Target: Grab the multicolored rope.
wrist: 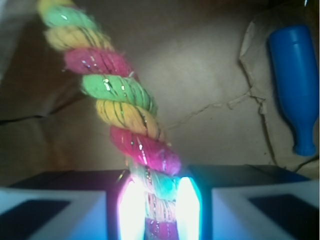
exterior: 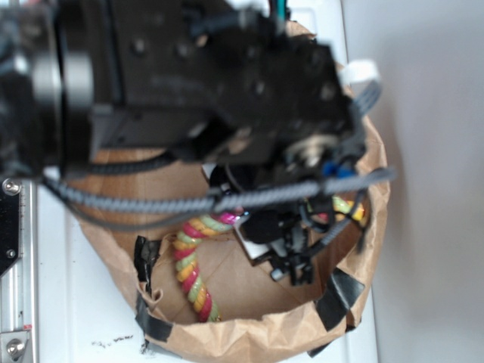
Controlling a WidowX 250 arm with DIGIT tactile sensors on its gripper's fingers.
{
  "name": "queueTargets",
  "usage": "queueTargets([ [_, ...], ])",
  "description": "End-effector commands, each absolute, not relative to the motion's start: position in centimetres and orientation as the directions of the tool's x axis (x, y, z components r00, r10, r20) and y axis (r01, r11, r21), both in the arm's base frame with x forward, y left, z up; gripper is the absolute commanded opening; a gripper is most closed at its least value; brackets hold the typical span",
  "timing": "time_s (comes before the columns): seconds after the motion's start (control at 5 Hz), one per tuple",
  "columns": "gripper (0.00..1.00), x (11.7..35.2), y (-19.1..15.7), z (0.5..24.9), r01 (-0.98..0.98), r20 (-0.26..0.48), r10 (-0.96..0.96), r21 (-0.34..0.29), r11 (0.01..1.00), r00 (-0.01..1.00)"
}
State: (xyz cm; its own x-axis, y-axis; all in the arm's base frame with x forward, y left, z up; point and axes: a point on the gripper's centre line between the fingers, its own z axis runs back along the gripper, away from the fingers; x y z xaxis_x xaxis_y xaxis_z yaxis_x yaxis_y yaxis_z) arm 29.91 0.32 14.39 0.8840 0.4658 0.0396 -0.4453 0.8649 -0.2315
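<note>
In the exterior view, the black arm fills the upper left, blurred and close to the camera, reaching rightward and down into a crumpled brown paper bag that is taped with black strips along its rim. The gripper hangs inside the bag, pointing down toward its floor; cables cross in front of it, so how the fingers stand cannot be told from here. The multicolored rope lies within the bag, curving from the lower left up to the gripper, where its upper end disappears behind the black parts. Its twisted strands show pink, yellow and pale green.

In the wrist view, the two fingers stand at the bottom centre, glowing bright white-cyan on their inner faces, and they pinch the rope between them. The rope runs from that grip up and to the left, out to the top edge. It is thick and fuzzy, with bands of magenta, yellow and green and thin glittering threads. To the right, well apart from the rope, a blue bottle lies on the brown paper floor, neck pointing down.
</note>
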Motion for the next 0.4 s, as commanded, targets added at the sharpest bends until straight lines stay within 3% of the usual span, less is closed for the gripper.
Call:
queueTargets([
  [0.0, 0.0, 30.39, -0.28, 19.35, -0.378, 0.159, 0.418, -0.229, 0.897, 0.895],
  [0.2, 0.0, 29.75, -1.22, 19.45, -0.357, 0.2, 0.378, -0.131, 0.925, 0.904],
])
